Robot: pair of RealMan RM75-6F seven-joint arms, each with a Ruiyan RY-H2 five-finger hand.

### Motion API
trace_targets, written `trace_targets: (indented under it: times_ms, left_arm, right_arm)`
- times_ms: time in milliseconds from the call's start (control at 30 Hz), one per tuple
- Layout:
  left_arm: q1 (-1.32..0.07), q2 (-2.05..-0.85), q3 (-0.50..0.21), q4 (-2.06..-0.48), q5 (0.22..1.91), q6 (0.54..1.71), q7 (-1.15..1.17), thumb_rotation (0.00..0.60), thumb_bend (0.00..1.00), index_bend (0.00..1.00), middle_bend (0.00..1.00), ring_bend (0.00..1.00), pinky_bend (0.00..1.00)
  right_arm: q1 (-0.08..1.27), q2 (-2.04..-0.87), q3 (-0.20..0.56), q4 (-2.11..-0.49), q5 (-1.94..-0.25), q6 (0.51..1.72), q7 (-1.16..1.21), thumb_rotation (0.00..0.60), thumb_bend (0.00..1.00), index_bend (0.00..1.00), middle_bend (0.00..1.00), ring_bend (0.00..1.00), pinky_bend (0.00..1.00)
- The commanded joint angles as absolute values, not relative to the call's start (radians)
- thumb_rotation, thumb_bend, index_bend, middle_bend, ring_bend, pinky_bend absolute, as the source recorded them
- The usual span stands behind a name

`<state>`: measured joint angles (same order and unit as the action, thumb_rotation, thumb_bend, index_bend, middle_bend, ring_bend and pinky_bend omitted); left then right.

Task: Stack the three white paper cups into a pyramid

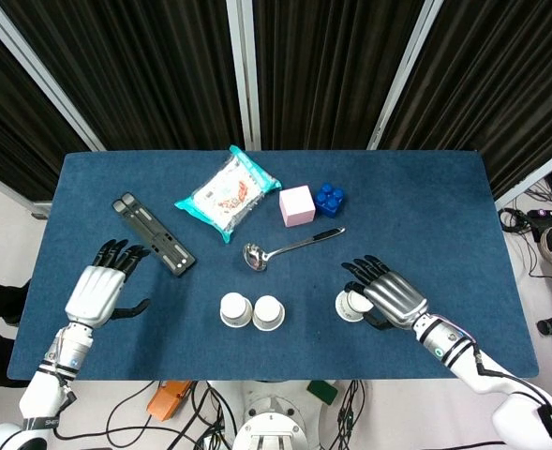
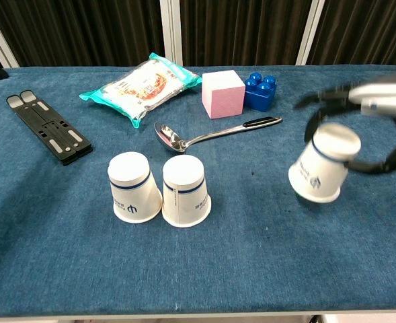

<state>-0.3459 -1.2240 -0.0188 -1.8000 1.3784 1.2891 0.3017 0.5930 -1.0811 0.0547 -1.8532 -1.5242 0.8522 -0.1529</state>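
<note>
Table (image 1: 425, 197) — blue cloth top. Lying on it: black folding stand (image 1: 154, 247) at left, snack packet (image 1: 227, 192), pink cube (image 1: 297, 204) touching blue brick (image 1: 329, 198), ladle (image 1: 290, 249) near centre. Near front edge — two upturned cups (image 2: 159, 188) side by side, touching.

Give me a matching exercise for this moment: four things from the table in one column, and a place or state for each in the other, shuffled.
Things:
1. third paper cup
2. ladle
3. pink cube
4. snack bag

Places or states:
A. beside the blue block
B. tilted in the right hand
C. far side, left of the pink cube
D. lying behind the two upright cups

Pairs: 1-B, 2-D, 3-A, 4-C
</note>
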Motion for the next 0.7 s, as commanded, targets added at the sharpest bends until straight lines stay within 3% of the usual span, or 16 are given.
trace_targets:
  times_ms: [33,200,433,700]
  left_arm:
    - [-0.334,-1.217,-0.014,-1.794,1.368,1.293,0.299,0.542,0.23,0.15,0.12,0.05,0.02]
    - [-0.311,-1.211,-0.002,-1.783,1.354,1.297,0.287,0.542,0.23,0.15,0.12,0.05,0.02]
    - [-0.286,-1.211,0.005,-1.764,1.355,1.308,0.259,0.548,0.23,0.15,0.12,0.05,0.02]
    - [-0.274,-1.215,0.003,-1.738,1.358,1.304,0.231,0.549,0.23,0.15,0.12,0.05,0.02]
  right_arm:
    - [0.621,-1.028,0.097,-1.926,-1.554,0.880,-0.149,0.600,0.55,0.42,0.09,0.00,0.03]
    - [0.703,-1.017,0.162,-1.994,-1.544,0.836,-0.169,0.600,0.55,0.43,0.10,0.00,0.03]
    - [0.871,-1.121,0.239,-2.001,-1.404,0.690,-0.261,0.600,0.55,0.42,0.10,0.00,0.03]
    - [1.020,-1.260,0.256,-1.944,-1.221,0.637,-0.422,0.600,0.55,0.42,0.10,0.00,0.03]
